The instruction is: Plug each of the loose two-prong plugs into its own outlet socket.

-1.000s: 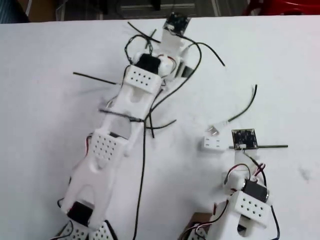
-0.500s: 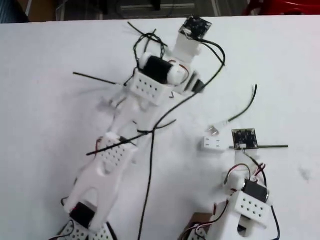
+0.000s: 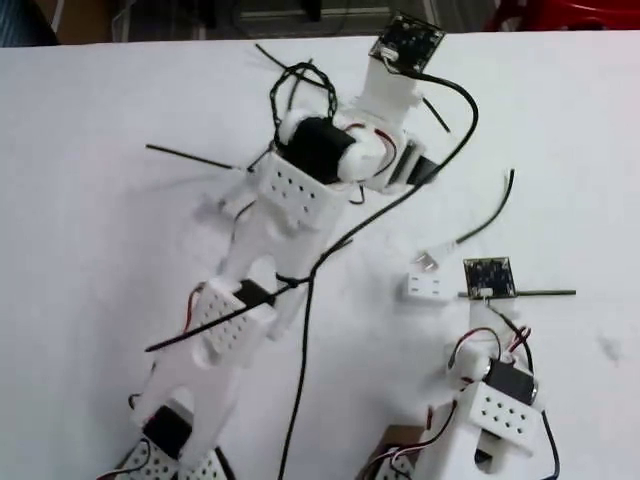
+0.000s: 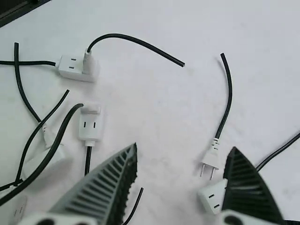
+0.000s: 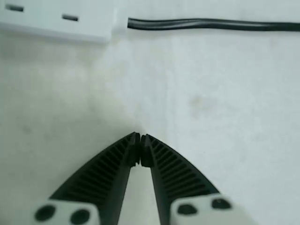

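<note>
Two arms: both are over the white worktop point(image 3: 90, 200), the left arm point(image 3: 290, 190) stretched to the far middle and the right arm point(image 3: 490, 400) at the near right.
Left side: the left hand point(image 4: 183, 148) is spread wide, with nothing between its ribbed fingers point(image 4: 110, 185).
Right side: the right hand point(image 5: 139, 139) has its tips pressed together on nothing, low over bare worktop.
Loose plug: a white two-prong plug point(image 4: 210, 161) lies flat right of centre on a short black lead point(image 4: 228, 93). Its prongs point at the outlet socket point(image 4: 212, 197) just beside it and stand outside the slots.
Socket place: it sits just left of the right arm's wrist.
Cord: a black cord point(image 5: 211, 24) runs off to the right from beside that socket.
Other sockets: a second socket point(image 4: 89, 125) shows both slots free. A third socket point(image 4: 72, 68) has a white plug against one end; whether it is seated I cannot tell.
</note>
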Tool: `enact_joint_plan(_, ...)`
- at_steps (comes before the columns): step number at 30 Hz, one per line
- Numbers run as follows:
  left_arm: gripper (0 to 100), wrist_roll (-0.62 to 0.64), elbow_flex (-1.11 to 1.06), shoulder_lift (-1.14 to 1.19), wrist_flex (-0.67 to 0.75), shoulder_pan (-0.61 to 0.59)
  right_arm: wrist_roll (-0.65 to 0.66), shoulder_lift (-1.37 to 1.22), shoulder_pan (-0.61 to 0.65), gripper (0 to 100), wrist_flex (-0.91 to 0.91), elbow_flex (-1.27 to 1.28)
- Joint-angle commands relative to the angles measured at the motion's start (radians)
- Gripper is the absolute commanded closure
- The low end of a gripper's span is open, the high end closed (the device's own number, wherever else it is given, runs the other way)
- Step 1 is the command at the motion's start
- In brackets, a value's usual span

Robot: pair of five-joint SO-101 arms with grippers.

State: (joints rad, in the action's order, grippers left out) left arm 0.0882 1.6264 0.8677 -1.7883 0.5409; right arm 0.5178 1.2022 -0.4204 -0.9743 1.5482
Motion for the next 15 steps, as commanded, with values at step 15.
enact_joint_plan(15, 78, 0.005, 0.028, -0.197, -0.005, 0.002, -0.002, 0.004, -0.005, 97.8, 0.016, -0.005)
